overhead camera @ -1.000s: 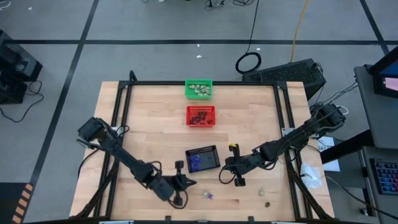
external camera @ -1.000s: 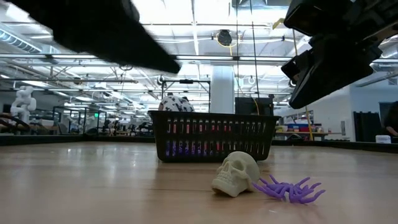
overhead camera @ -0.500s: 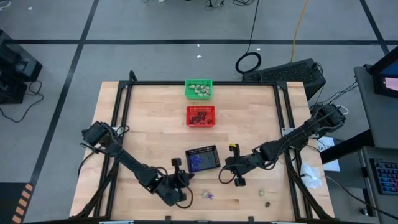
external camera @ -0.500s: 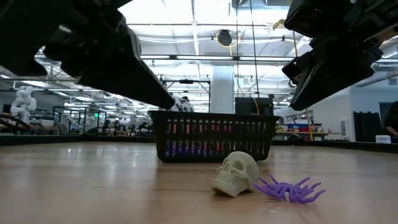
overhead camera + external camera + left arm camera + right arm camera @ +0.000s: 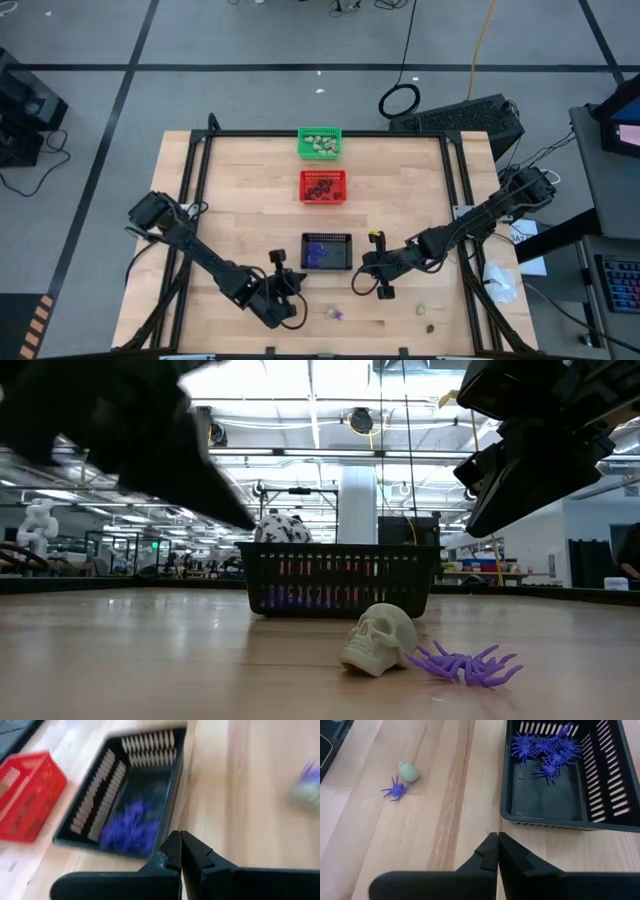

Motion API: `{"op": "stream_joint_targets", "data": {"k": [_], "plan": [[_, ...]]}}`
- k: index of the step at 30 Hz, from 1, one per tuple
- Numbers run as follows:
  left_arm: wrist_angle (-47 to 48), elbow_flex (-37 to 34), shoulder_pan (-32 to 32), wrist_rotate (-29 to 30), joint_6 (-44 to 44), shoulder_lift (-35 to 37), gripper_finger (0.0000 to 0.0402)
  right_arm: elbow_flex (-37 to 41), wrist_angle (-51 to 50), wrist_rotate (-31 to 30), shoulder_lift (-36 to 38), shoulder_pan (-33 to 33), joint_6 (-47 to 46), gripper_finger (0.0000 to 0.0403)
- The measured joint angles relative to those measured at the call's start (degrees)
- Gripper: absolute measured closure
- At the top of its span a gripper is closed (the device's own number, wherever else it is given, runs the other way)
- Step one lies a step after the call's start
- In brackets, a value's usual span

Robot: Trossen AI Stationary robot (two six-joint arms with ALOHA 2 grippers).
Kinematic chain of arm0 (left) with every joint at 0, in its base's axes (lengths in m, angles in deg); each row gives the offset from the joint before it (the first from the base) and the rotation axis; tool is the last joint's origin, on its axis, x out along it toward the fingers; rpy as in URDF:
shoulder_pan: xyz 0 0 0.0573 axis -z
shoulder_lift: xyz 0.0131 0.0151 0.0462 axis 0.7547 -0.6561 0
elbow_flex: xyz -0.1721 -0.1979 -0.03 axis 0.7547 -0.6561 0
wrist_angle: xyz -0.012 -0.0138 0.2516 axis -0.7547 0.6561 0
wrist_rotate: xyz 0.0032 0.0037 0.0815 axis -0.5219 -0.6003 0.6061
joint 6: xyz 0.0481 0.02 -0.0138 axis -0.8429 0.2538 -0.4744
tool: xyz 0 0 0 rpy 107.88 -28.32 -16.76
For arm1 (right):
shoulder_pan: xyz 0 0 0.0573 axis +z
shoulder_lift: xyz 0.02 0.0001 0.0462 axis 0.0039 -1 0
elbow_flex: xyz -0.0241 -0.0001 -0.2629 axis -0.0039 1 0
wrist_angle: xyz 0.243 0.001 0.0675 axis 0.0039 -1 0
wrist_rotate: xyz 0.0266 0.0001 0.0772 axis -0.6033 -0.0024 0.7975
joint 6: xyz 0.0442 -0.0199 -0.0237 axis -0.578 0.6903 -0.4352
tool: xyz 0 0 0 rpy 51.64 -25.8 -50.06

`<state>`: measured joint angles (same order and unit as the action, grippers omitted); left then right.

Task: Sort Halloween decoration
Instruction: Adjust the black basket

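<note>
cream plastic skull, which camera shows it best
The low view: the small cream plastic skull sits close and sharp, touching the purple plastic spider, in front of the black mesh basket. The right wrist view shows it small from above, the left wrist view a blur, the high view a speck.

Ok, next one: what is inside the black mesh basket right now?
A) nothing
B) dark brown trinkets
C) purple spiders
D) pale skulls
C: the right wrist view shows a cluster of purple spiders lying in one end of the black mesh basket, with no other colour among them; one pale skull lies outside it on the table.
</note>
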<state>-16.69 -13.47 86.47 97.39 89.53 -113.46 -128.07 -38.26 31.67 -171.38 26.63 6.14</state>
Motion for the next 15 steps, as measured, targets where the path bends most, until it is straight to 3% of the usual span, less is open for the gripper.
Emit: {"op": "stream_joint_targets", "data": {"k": [3,7,15], "plan": [[-6.1,0.0,-0.31,-1.43,-2.53,1.56,0.0402,-0.02,-0.44,0.0,-0.01,0.0,0.11,0.0403],[-17.88,0.47,-3.24,-18.56,-7.92,0.02,0.0402,-0.02,-0.61,0.0,-0.02,-0.14,1.85,0.0403],[-15.51,12.22,-4.02,-24.83,-16.54,-7.59,0.0402,-0.07,-2.05,0.0,-0.02,-0.63,1.69,0.0403]]}}
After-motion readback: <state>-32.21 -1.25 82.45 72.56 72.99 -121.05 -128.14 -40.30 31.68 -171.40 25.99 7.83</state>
